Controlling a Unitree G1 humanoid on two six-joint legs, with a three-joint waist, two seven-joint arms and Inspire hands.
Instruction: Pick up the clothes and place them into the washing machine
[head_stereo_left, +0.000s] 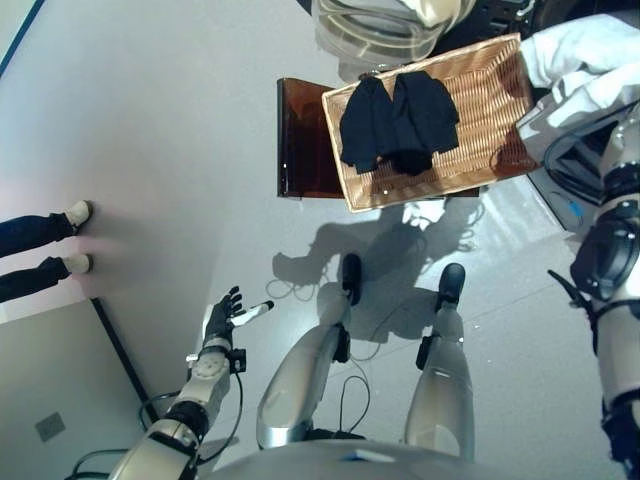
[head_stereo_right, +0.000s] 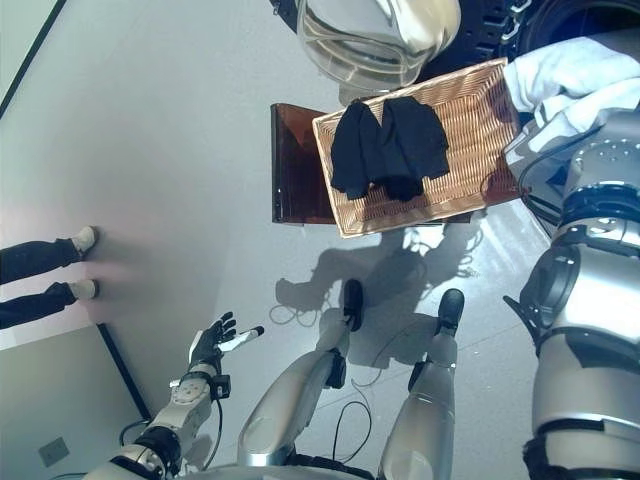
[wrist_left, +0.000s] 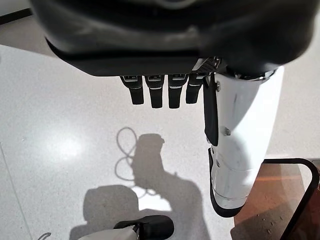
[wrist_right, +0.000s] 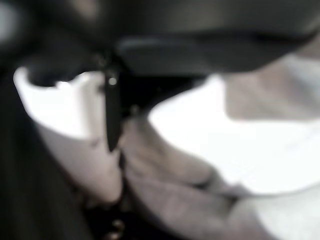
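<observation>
Grey polished floor (head_stereo_left: 180, 130) fills the room, with a person's dark-trousered legs and pale shoes (head_stereo_left: 45, 245) at its left edge. Low on the left, the left hand (head_stereo_left: 222, 318) hangs released, fingers straight, over bare floor, well apart from the clothes. Ahead, a dark crumpled garment (head_stereo_left: 398, 122) lies in a flat woven wicker basket (head_stereo_left: 490, 85) on a brown stand (head_stereo_left: 300, 140). At right, a white cloth (head_stereo_left: 585, 55) bunches against the right hand (wrist_right: 75, 135); whether it grips cannot be told.
</observation>
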